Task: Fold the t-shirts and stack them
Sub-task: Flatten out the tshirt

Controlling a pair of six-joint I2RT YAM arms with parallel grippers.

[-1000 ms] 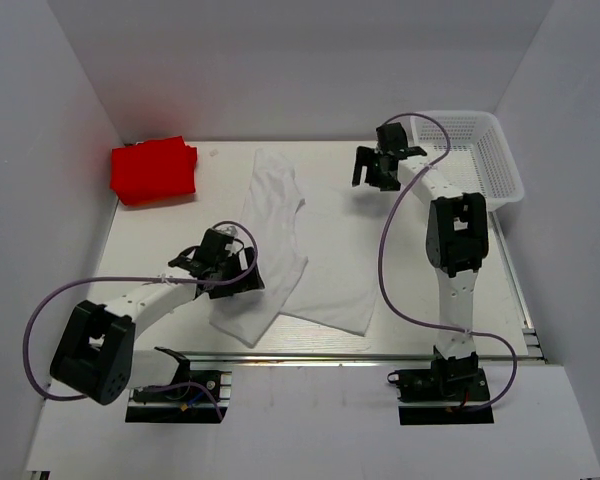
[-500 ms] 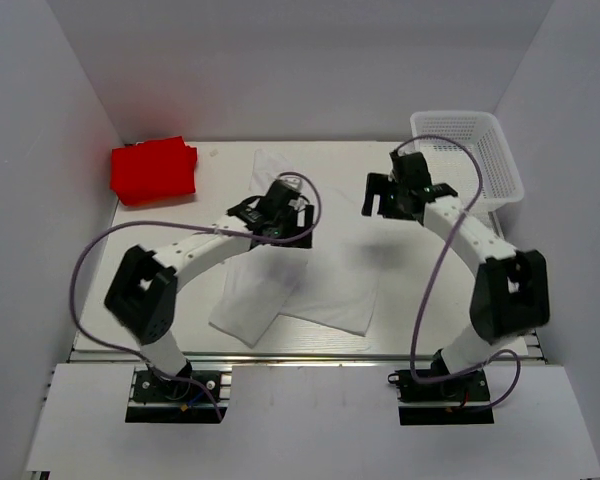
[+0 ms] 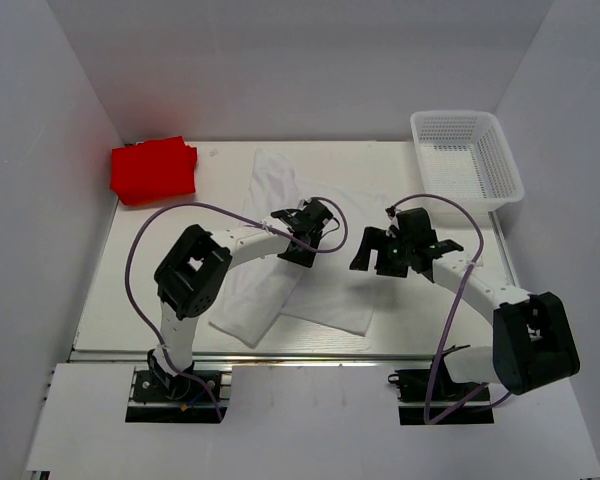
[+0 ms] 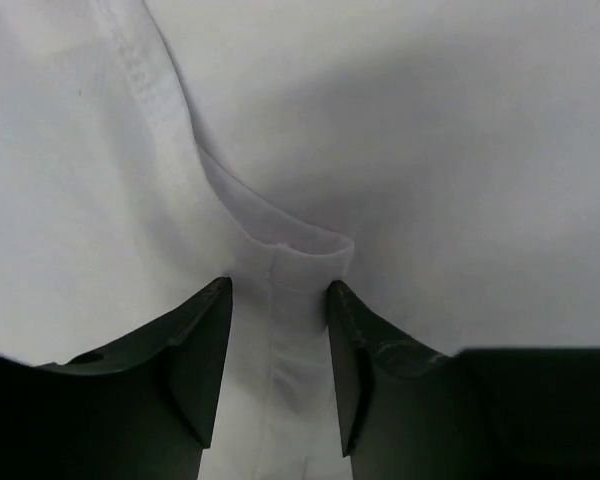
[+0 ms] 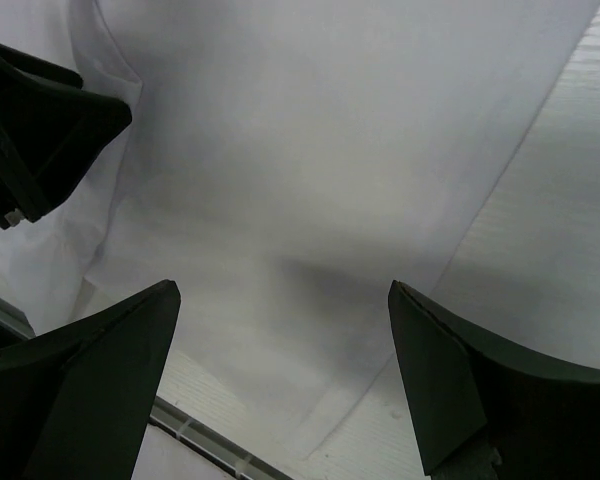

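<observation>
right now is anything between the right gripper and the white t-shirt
Nothing visible. The right gripper hangs open directly over the white t-shirt, bare cloth below. The left gripper straddles a fold off to its side.

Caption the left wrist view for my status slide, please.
Left claw low over the white t-shirt, its fingers apart and straddling a raised fold of the cloth.

Lighting's bright and even in the overhead shot with barely any shadows, but both wrist cams look dimmer and a bit soft, with grey shadow pooling on the white t-shirt (image 5: 310, 200).
</observation>
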